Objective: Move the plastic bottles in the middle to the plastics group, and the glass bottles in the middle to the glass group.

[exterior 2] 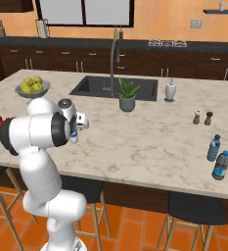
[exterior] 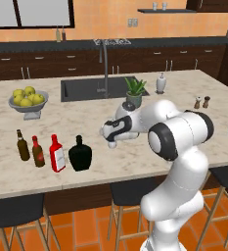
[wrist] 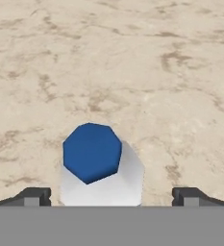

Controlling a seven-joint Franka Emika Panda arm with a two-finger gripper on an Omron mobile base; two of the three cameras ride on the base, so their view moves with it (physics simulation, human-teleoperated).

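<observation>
Kitchen: island sink (exterior: 86,89), faucet (exterior: 104,63), stools (exterior: 130,193).

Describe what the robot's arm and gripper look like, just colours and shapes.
The arm is glossy white, built of fat rounded segments, with dark black-grey discs capping its joints. The gripper sits on a white and black hand; its jaws end in two small dark grey blocky fingertips. No cables or markings are visible on it.
</observation>
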